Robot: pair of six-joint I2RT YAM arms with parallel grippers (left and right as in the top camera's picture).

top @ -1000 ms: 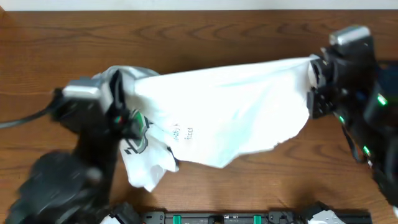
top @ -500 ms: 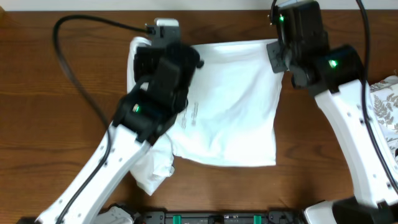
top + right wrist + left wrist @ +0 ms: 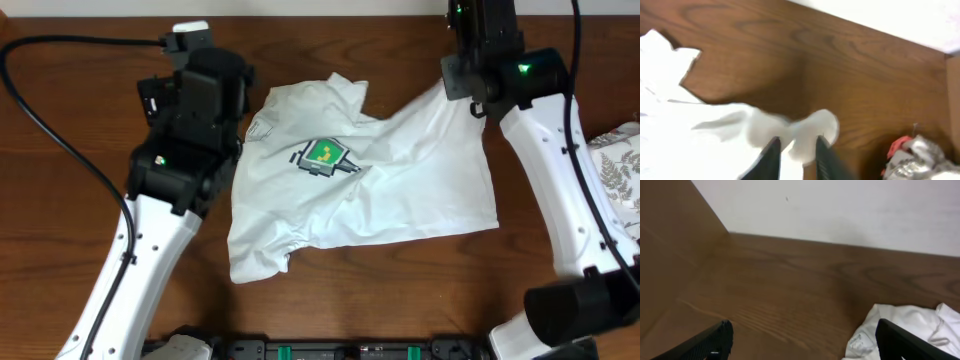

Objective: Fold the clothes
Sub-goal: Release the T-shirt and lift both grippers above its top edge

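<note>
A white T-shirt lies rumpled at the middle of the desk, its green print facing up. The right claw is at the shirt's 1 o'clock corner, its fingers drawn close together but opening and letting go of the white cloth. The left claw hangs off the shirt's 10 o'clock edge, fingers spread wide with only bare wood between them. A leaf-patterned cloth sits at the desk's 3 o'clock edge.

White arm links, black joint housings (green LEDs lit), black cables; left gripper fingers black
</note>
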